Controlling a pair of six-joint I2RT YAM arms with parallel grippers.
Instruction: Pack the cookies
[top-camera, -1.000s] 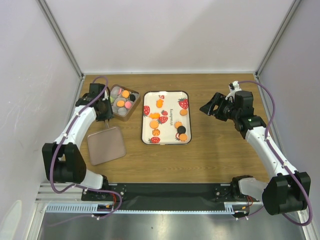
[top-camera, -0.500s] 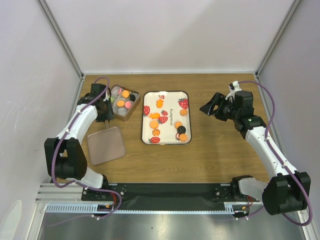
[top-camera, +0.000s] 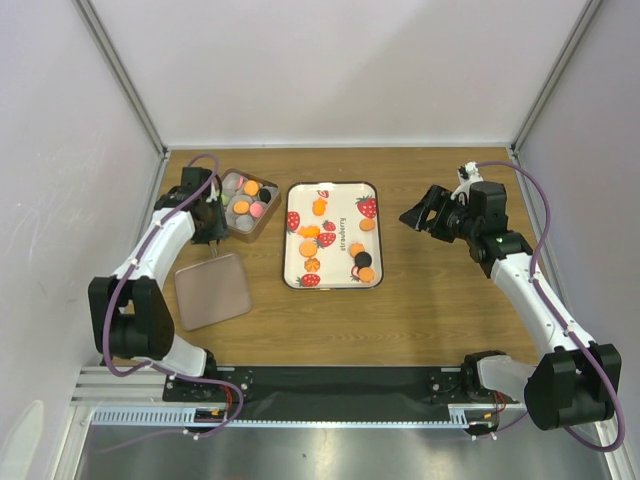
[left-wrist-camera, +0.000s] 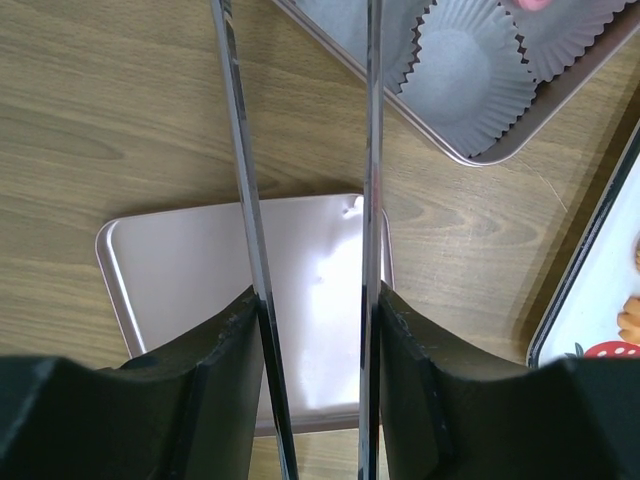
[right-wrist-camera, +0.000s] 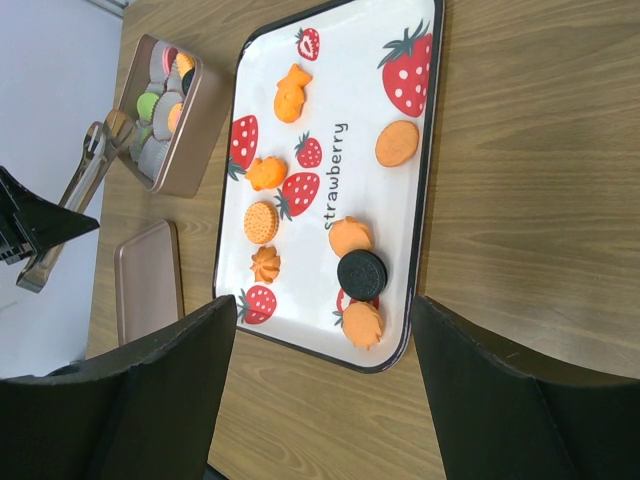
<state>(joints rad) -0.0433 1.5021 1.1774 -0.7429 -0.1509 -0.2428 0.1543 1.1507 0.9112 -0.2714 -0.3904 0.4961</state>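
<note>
Left gripper (top-camera: 207, 228) clamps thin metal tongs (left-wrist-camera: 240, 150) just beside the partly filled rose-gold tin (top-camera: 247, 234). Eight orange and black cookies (right-wrist-camera: 398, 143) lie unpacked on the white strawberry tray (right-wrist-camera: 425, 200), ahead of the released, empty right gripper (right-wrist-camera: 322, 310).

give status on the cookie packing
left gripper: jaws shut on tongs, by tin. right gripper: jaws open, empty. cookies on tray, some in tin. nothing blocking.

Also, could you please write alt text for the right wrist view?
A white strawberry-print tray on a wooden table holds orange cookies and one black sandwich cookie, framed by the dark fingers of the open right pincer. At upper left stands a metal tin of cookies in paper cups, a flat lid beside it.
</note>
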